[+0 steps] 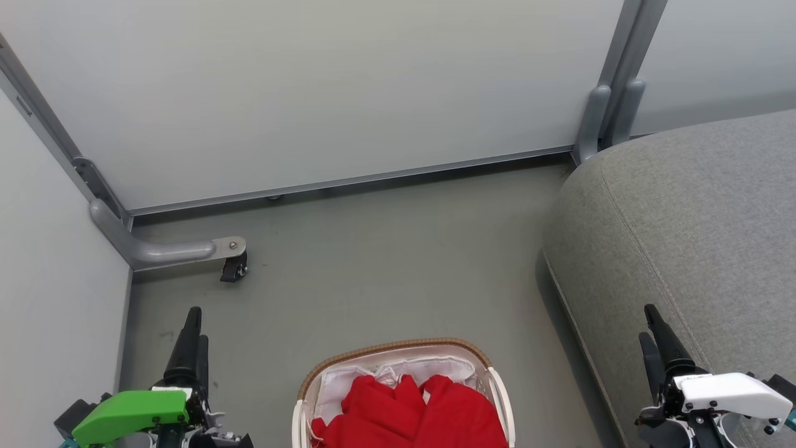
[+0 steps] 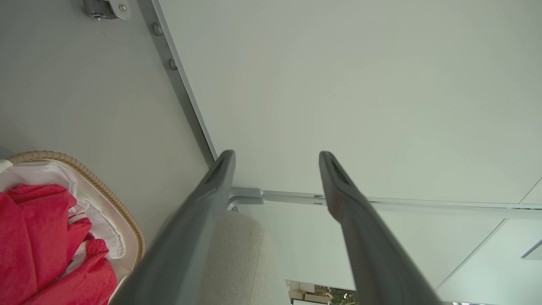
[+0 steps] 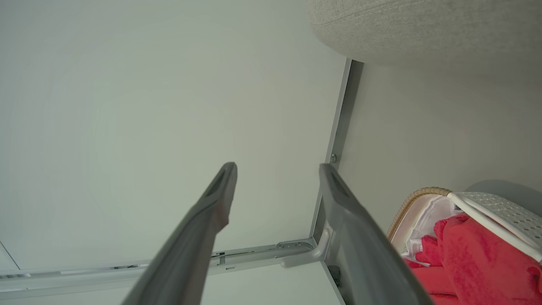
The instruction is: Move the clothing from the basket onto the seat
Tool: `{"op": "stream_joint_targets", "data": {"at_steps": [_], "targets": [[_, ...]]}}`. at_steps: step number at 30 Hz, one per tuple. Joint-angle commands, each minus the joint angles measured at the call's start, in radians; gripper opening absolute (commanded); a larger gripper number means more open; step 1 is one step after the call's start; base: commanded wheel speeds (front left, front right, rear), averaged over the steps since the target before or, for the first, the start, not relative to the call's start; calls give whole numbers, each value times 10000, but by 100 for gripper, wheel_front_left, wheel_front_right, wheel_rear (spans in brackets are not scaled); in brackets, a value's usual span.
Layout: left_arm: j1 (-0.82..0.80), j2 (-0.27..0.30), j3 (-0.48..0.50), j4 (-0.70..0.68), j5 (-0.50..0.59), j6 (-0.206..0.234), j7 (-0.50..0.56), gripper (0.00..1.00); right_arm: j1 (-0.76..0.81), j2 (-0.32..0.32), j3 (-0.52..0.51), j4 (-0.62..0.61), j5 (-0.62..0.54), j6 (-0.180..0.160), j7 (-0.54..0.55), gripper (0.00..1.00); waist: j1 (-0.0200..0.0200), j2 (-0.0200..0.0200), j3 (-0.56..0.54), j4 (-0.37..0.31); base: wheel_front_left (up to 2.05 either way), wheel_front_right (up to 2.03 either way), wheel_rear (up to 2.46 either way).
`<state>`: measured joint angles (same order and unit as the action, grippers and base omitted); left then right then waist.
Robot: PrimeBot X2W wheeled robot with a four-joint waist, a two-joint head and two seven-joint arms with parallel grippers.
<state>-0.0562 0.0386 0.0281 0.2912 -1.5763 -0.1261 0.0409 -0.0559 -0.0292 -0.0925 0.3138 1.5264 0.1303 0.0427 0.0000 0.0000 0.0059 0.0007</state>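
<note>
Evidently not started: clothing (image 1: pixel 410 414) lies in the basket (image 1: pixel 398 346), none on the seat (image 1: pixel 696 236)

Head view: the basket stands on the floor (image 1: pixel 385 267) at 6 o'clock. The red heap fills it over a white liner (image 1: pixel 345 381) that shows toward 12. The seat lies well apart at 3 o'clock, and its visible part carries no red fabric. The whole transfer is judged outstanding. The heap is rumpled, two lobes side by side, so its long axis runs 9 to 3, and the fold between them points to 12. The emblem and trim are not visible. The basket's own long axis cannot be told, as its near part is cut off. The left gripper (image 2: pixel 277 154) at 7 o'clock and the right gripper (image 3: pixel 277 167) at 5 o'clock both have jaws spread wide, pinching nothing and clear of the basket
</note>
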Motion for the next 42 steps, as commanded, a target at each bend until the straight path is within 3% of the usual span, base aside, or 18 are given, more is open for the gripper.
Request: {"op": "stream_joint_targets", "data": {"at_steps": [1,8,22,36,42], "targets": [[-122,43,-75,-222,196,-13,-119,100,-170,-95,-49,-143,-306,1,-131,100,0,0,3,3,0,0,0],[-199,54,-141,-357,1042,-17,-408,100,-146,-110,-105,-540,-1757,1,-421,100,0,0,22,15,0,0,0],[-261,73,-59,-790,3827,23,-942,100,-22,-139,64,-1204,-5067,2,-957,100,0,0,35,54,0,0,0],[47,88,-687,-990,6998,160,-1404,100,44,-156,244,-1236,-7291,3,-1422,100,0,0,36,63,0,0,0],[142,95,-818,-936,7839,311,-1586,100,74,-168,403,-1158,-8312,3,-1606,100,0,0,38,51,0,0,0]]}}
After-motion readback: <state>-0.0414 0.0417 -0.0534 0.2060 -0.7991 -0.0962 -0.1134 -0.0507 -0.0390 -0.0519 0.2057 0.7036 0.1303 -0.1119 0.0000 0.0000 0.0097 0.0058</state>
